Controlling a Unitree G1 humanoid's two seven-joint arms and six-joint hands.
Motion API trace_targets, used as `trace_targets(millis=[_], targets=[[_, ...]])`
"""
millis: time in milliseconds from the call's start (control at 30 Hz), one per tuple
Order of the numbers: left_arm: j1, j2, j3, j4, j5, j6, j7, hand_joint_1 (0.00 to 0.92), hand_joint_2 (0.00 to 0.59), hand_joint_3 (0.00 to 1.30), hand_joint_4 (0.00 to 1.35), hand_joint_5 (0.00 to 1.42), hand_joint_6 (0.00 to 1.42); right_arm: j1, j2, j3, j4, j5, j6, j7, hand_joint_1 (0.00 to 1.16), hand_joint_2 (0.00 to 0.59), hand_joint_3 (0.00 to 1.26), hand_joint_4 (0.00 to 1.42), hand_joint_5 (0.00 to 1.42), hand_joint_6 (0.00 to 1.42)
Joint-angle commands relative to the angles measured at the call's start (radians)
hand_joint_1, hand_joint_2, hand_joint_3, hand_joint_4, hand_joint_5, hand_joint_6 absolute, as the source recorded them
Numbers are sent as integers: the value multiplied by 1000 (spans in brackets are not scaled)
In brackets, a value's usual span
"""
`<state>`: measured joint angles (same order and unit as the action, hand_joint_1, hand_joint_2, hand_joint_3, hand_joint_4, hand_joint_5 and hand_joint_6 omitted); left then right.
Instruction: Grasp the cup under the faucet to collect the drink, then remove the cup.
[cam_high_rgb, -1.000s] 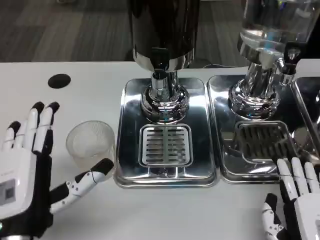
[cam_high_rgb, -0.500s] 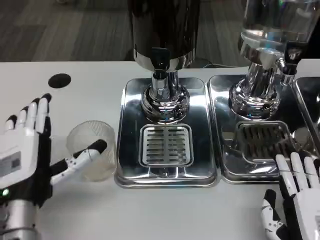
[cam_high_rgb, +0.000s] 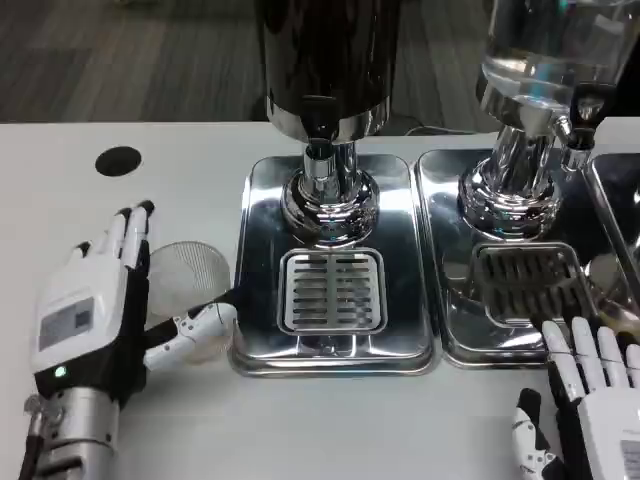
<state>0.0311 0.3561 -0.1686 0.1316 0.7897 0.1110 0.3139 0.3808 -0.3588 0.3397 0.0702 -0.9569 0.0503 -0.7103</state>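
A clear plastic cup (cam_high_rgb: 192, 272) stands on the white table, left of the steel drip tray (cam_high_rgb: 262, 200), not under the faucet (cam_high_rgb: 320, 118) of the dark dispenser. My left hand (cam_high_rgb: 95, 310) has come up against the cup from the left. Its fingers (cam_high_rgb: 131, 232) stretch straight along the cup's left side and its thumb (cam_high_rgb: 196, 328) lies across the near wall, so the cup sits between them. Much of the cup's left half is hidden by the hand. My right hand (cam_high_rgb: 590, 410) rests low at the right table edge, fingers apart and holding nothing.
The slotted grate (cam_high_rgb: 331, 290) lies below the faucet. A second dispenser with a clear tank (cam_high_rgb: 535, 60) stands on its own tray (cam_high_rgb: 452, 330) to the right. A round black hole (cam_high_rgb: 118, 161) is in the table at the far left.
My left hand has moved right and forward, turning so that its fingers and thumb now bracket the cup. The right hand has barely moved.
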Motion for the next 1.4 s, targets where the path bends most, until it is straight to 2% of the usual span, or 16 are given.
trace_targets(millis=[33,333,467,667,800,867,967,1067,1167,1300,1400], targets=[[9,4,5,28,-21,0,10,0,13,57,0,148,144,-1,0,-3,14,6,-15,-11,34,527,89,0,0,0],[-14,4,-9,35,-34,2,3,26,28,107,18,272,297,-9,10,7,34,3,-21,-14,36,527,112,0,0,0],[-29,-3,-14,61,-45,7,-8,48,28,118,31,331,371,-2,4,-5,37,17,-34,-19,36,527,117,0,0,0],[-42,-8,-27,73,-43,14,-17,53,37,127,49,366,407,3,3,-10,40,28,-46,-23,37,527,125,0,0,0],[-47,-8,-28,78,-53,15,-30,119,55,191,129,446,490,7,5,-14,41,36,-53,-28,37,527,139,0,0,2],[-47,-8,-29,79,-54,15,-33,154,65,218,188,523,599,8,4,-15,42,41,-56,-28,37,527,141,0,0,2],[-44,-9,-31,75,-52,17,-31,225,73,319,299,692,898,10,1,-20,44,48,-64,-32,37,527,143,0,0,7],[-40,-10,-29,64,-48,23,-27,315,85,435,412,837,1140,11,2,-23,46,52,-72,-34,37,527,147,0,0,11],[-35,-13,-28,56,-43,30,-19,346,89,516,492,921,1268,10,5,-23,52,54,-77,-34,38,527,162,0,0,15],[-29,-19,-25,51,-42,37,-6,382,72,607,575,972,1351,10,6,-25,58,57,-82,-35,38,527,179,0,0,27],[-24,-26,-21,48,-43,36,13,442,51,677,651,1010,1395,11,6,-26,62,59,-85,-36,29,531,192,0,0,30]])
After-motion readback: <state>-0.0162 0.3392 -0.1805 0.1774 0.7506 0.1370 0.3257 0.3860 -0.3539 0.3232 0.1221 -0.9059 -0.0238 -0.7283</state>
